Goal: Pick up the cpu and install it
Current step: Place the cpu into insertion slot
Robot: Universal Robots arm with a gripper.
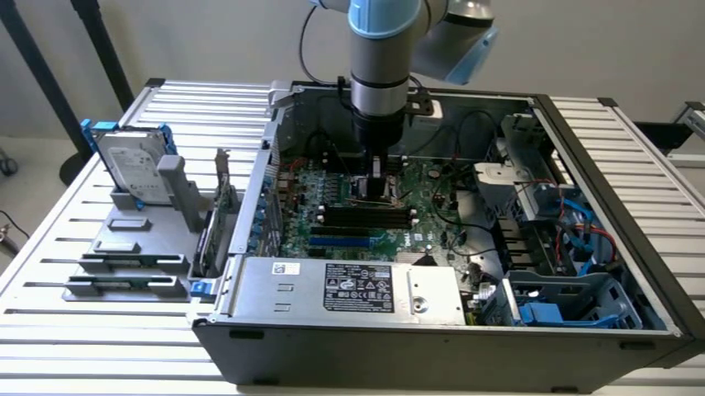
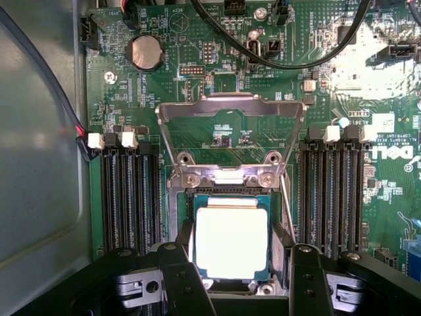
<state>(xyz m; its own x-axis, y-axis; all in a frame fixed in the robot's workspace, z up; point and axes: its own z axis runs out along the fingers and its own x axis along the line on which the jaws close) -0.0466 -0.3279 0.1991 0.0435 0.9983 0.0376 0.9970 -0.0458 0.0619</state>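
The gripper is reaching down into the open computer case and is grasping the cpu, its dark fingers pressing against two opposite edges of the chip. The cpu is sitting flat in the socket on the green motherboard, silver top facing up. The socket's metal hold-down plate is standing swung open just beyond the socket. Black memory slots are running along both sides of the socket. A round coin battery is lying farther from the socket, past the plate.
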